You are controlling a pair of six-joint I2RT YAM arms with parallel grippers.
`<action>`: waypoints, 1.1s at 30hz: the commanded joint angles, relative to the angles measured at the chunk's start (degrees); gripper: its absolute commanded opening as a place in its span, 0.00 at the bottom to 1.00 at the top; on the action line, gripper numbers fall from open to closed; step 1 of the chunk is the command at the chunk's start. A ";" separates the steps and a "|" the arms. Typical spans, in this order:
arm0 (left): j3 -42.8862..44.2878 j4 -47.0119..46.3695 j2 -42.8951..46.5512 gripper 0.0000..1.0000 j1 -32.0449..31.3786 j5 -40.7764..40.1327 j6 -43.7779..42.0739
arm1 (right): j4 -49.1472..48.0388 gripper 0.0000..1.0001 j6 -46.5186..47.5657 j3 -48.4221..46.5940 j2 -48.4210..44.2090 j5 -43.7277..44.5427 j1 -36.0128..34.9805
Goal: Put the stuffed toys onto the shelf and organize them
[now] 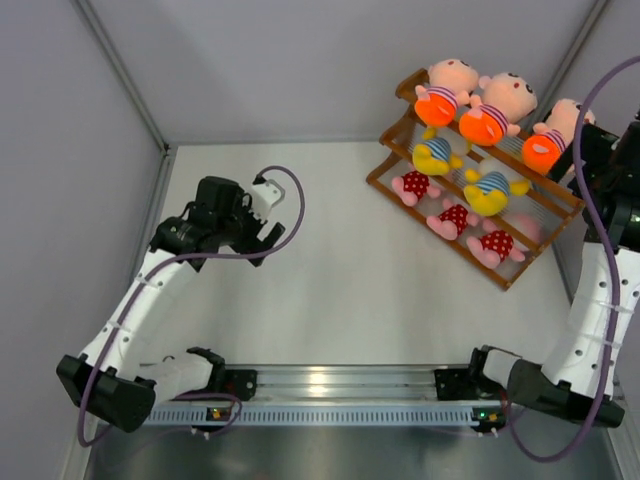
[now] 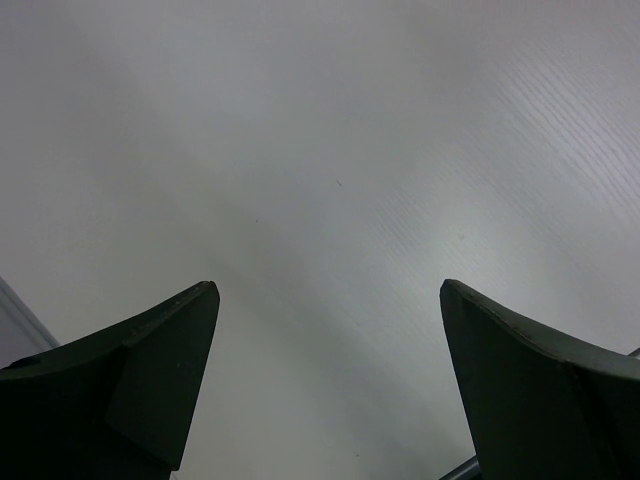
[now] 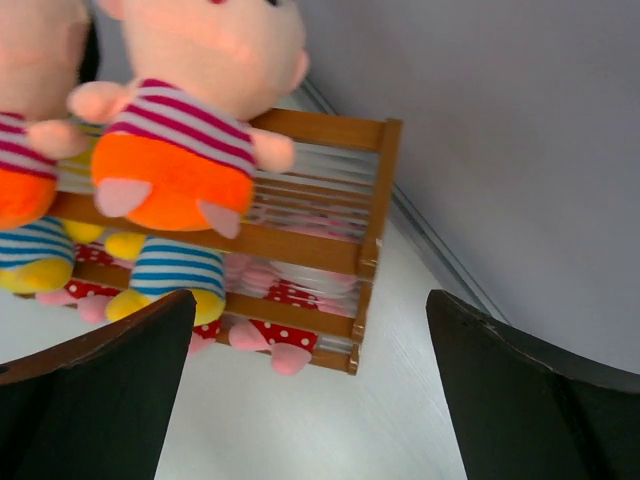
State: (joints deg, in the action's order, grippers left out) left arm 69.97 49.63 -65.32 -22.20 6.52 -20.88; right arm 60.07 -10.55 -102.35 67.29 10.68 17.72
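Observation:
The brown wooden shelf (image 1: 507,284) stands at the back right. Three peach dolls (image 1: 495,108) sit on its top tier, two yellow striped dolls (image 1: 490,190) on the middle tier, and three pink polka-dot dolls (image 1: 455,217) on the bottom tier. My right gripper (image 1: 588,150) is open and empty beside the shelf's right end. In the right wrist view my right gripper (image 3: 308,300) faces the shelf (image 3: 300,245), a peach doll (image 3: 180,150), a yellow doll (image 3: 175,270) and a pink doll (image 3: 285,335). My left gripper (image 1: 265,238) is open and empty over the table, far left of the shelf; it also shows in the left wrist view (image 2: 328,285).
Grey walls (image 1: 300,60) close in the table at the back and on both sides. The right wall (image 3: 500,120) runs close behind the shelf's end. A metal rail (image 1: 330,395) with the arm bases lies along the near edge.

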 commanded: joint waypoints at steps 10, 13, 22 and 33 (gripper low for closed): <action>-4.67 -1.19 1.16 0.98 0.40 1.57 3.21 | -12.15 0.99 -2.38 23.31 -15.93 5.22 16.47; -6.78 -2.86 2.21 0.98 0.49 -1.59 4.09 | -14.80 0.99 -1.32 31.22 -22.26 5.41 16.47; -9.94 -4.01 6.08 0.98 0.84 -9.16 6.20 | -16.92 0.99 -1.85 44.85 -32.38 2.33 16.04; -14.34 -4.10 8.63 0.98 2.24 -13.91 7.17 | -15.95 0.99 -1.14 47.94 -37.40 -0.83 12.17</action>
State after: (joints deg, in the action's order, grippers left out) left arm 56.60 47.88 -58.28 -20.73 -5.72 -14.83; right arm 46.41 -12.05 -54.72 31.22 11.05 31.22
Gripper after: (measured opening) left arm 0.982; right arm 0.993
